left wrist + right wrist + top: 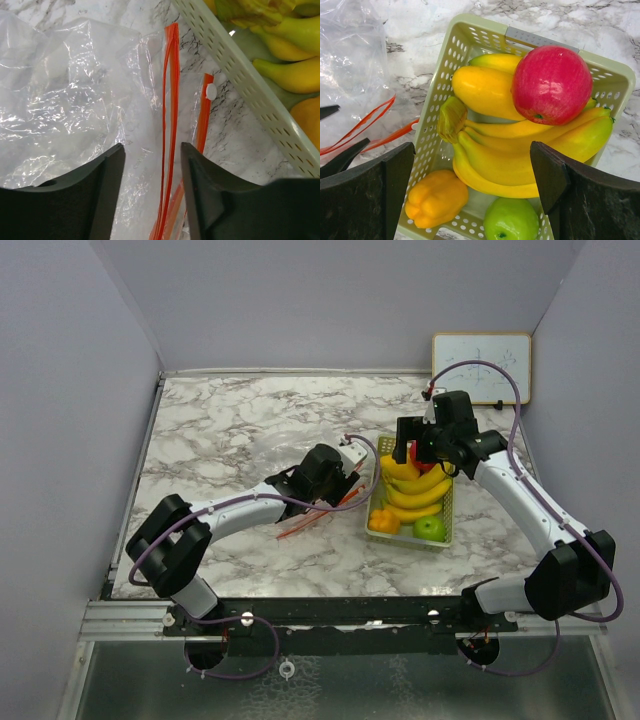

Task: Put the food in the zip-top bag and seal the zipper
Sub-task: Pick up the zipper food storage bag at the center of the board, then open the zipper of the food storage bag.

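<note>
The food lies in a pale green mesh tray [434, 125]: a bunch of yellow bananas [520, 150], a red-pink fruit [550, 85] on top, a green apple [510, 220], an orange piece [436, 197] and a small yellow piece [485, 90]. My right gripper [472, 155] hangs wide open above the bananas, holding nothing. Left of the tray the clear zip-top bag [60, 100] lies crumpled on the table. One orange zipper strip [167, 125] runs between the fingers of my left gripper [152, 147]. Its jaws stand apart and do not press the strip.
The tray's perforated wall [250, 75] runs close on the right of the left gripper. A white slider [211, 91] sits on the other zipper strip. A small whiteboard [481, 367] leans at the back right. Grey walls enclose the marble table [250, 420].
</note>
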